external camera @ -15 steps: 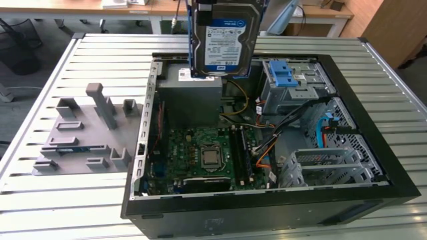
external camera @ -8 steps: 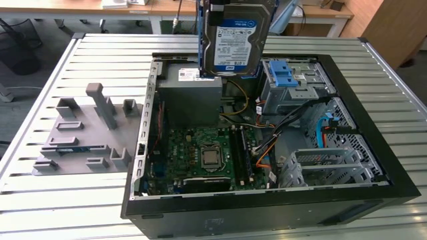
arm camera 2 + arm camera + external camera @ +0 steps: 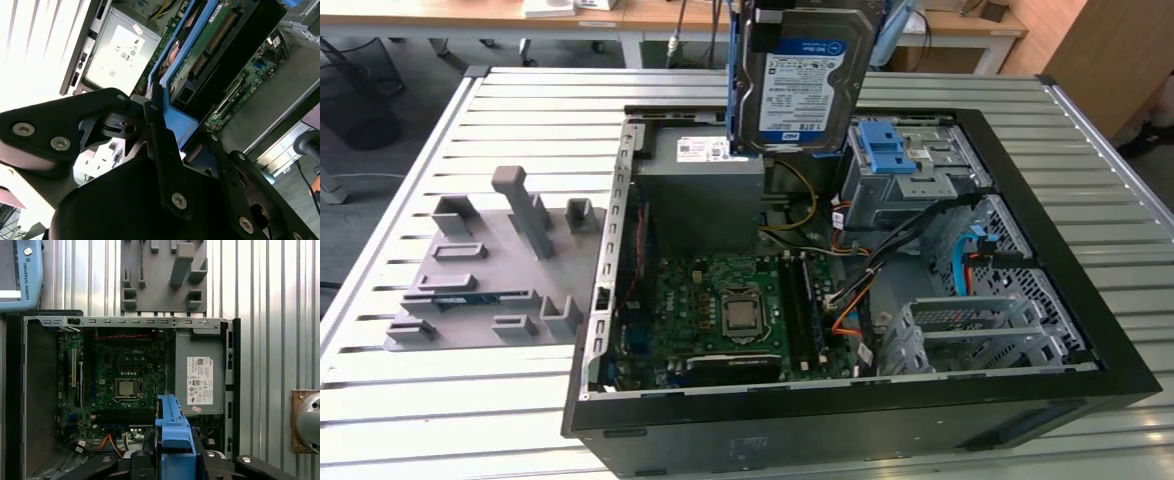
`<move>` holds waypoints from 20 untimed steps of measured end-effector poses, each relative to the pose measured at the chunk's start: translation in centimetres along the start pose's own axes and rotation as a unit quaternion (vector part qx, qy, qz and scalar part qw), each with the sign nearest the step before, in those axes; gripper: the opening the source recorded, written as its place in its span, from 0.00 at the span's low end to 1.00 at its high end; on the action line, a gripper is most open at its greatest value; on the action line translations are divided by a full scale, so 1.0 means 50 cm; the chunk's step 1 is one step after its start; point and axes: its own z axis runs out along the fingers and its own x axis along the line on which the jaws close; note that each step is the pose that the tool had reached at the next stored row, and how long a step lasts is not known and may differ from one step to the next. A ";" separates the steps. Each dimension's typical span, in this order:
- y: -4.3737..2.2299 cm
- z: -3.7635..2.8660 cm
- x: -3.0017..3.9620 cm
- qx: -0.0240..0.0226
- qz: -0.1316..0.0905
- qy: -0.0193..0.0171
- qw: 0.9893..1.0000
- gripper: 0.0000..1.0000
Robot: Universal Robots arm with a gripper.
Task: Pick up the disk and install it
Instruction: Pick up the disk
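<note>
The disk (image 3: 801,80), a silver hard drive with a blue-and-white label and blue side rails, hangs upright in the air above the back of the open computer case (image 3: 1047,270). In both wrist views my gripper (image 3: 174,461) is shut on it. Black fingers (image 3: 161,145) clamp the blue rail (image 3: 175,117), and the drive's green circuit board (image 3: 212,42) faces the second wrist camera. In the first wrist view the blue rail (image 3: 173,432) stands on edge over the case, near the power supply (image 3: 199,372).
Inside the case lie the motherboard (image 3: 734,300), the grey power-supply box (image 3: 700,190), a metal drive bay with a blue latch (image 3: 887,155), loose cables (image 3: 854,240) and a lower cage (image 3: 967,330). A grey parts fixture (image 3: 494,265) sits on the slatted table (image 3: 427,150).
</note>
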 end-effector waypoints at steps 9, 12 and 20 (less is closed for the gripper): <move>0.006 0.000 0.003 0.002 -0.001 -0.001 1.000 0.36; 0.006 0.000 0.012 0.002 -0.001 -0.001 1.000 0.36; 0.006 0.001 0.039 0.003 0.004 -0.001 1.000 0.36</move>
